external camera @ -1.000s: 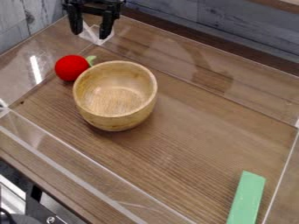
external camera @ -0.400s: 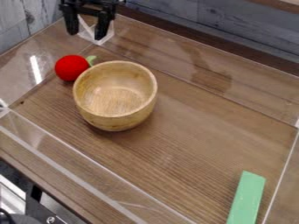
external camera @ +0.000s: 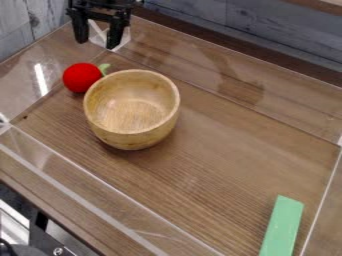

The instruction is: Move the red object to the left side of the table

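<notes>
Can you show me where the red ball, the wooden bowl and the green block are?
red ball (external camera: 83,77), camera view, middle of its red skin
wooden bowl (external camera: 132,125), camera view, front outer wall
green block (external camera: 283,227), camera view, middle of its flat top

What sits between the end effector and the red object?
Nothing: bare table between the open end effector and the red object, per the camera view.

We see the red object (external camera: 83,77) touching the wooden bowl (external camera: 132,108), the gripper (external camera: 102,37) open above, apart from both.
</notes>
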